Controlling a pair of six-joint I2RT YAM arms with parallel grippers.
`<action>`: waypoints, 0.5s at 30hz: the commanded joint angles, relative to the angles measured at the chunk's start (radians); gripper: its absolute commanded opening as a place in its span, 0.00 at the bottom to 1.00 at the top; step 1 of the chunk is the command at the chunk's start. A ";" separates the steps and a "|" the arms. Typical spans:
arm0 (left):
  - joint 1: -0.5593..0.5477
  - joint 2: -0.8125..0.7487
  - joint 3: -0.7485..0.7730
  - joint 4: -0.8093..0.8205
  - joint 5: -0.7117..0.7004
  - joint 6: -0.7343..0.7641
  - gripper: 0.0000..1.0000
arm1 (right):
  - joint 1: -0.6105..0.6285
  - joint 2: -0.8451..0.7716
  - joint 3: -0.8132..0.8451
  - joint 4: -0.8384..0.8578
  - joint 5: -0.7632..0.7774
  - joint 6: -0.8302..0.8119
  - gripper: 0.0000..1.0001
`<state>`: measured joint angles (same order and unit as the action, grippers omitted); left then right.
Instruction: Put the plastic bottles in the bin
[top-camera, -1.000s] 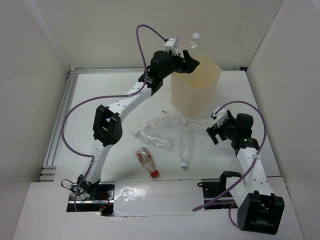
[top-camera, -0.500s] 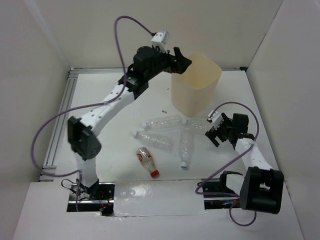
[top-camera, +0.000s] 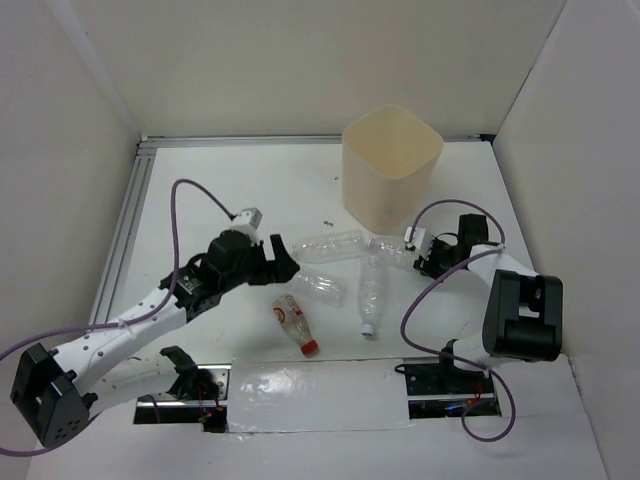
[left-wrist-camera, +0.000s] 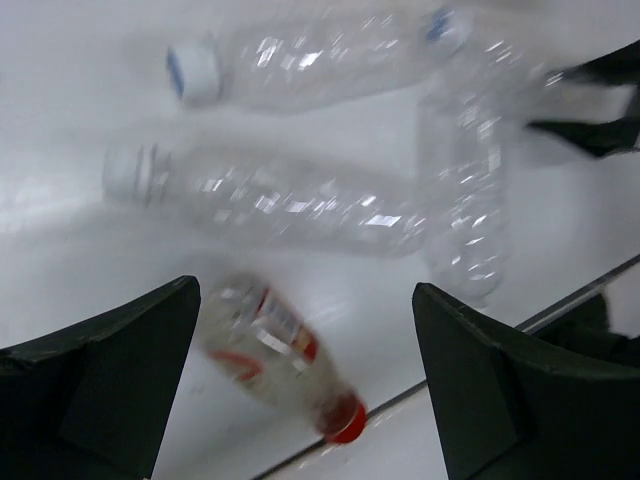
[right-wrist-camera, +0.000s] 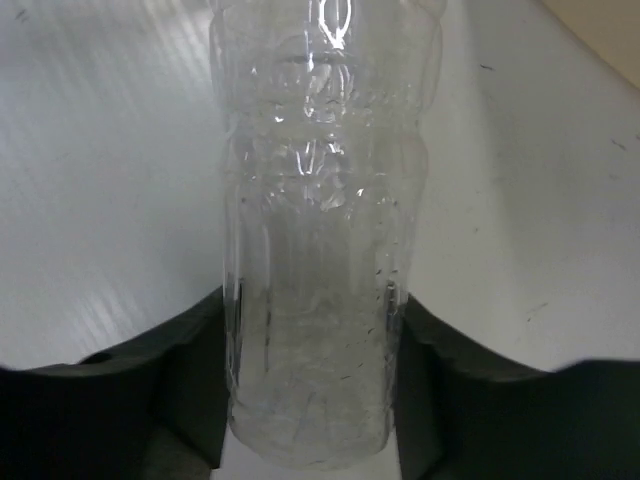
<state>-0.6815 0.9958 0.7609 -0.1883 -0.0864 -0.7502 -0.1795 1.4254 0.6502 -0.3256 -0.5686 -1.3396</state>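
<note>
The cream bin (top-camera: 392, 165) stands at the back right. Several clear bottles lie in front of it: one lengthwise (top-camera: 330, 245), one below it (top-camera: 312, 283), one pointing toward me (top-camera: 370, 292). A short red-capped bottle (top-camera: 295, 322) lies nearest. My left gripper (top-camera: 285, 262) is open and empty just above them; in the left wrist view the red-capped bottle (left-wrist-camera: 270, 345) lies between its spread fingers (left-wrist-camera: 110, 370). My right gripper (top-camera: 418, 252) is shut on the base of a clear bottle (top-camera: 393, 250), which fills the right wrist view (right-wrist-camera: 315, 250), fingers (right-wrist-camera: 190, 380) pressed to both sides.
White walls close in the table on the left, back and right. A metal rail (top-camera: 125, 235) runs along the left edge. A strip of silver tape (top-camera: 310, 385) lies between the arm bases. The right arm's cable (top-camera: 430, 300) loops near the bottles.
The left arm held a bottle over the bin, let it go, and swung down and back to hover over the bottles. The right gripper moved down onto a bottle's base.
</note>
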 joint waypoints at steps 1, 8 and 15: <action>-0.021 -0.075 -0.083 -0.043 -0.072 -0.173 1.00 | -0.006 0.015 0.058 -0.165 -0.071 -0.118 0.44; -0.021 -0.028 -0.097 -0.043 -0.105 -0.201 1.00 | -0.077 -0.260 0.091 -0.384 -0.224 -0.153 0.29; -0.021 0.088 0.004 -0.054 -0.084 -0.233 1.00 | -0.089 -0.482 0.328 -0.682 -0.378 -0.196 0.29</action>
<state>-0.6983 1.0557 0.6960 -0.2733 -0.1642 -0.9440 -0.2657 1.0157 0.8799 -0.8352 -0.8261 -1.4956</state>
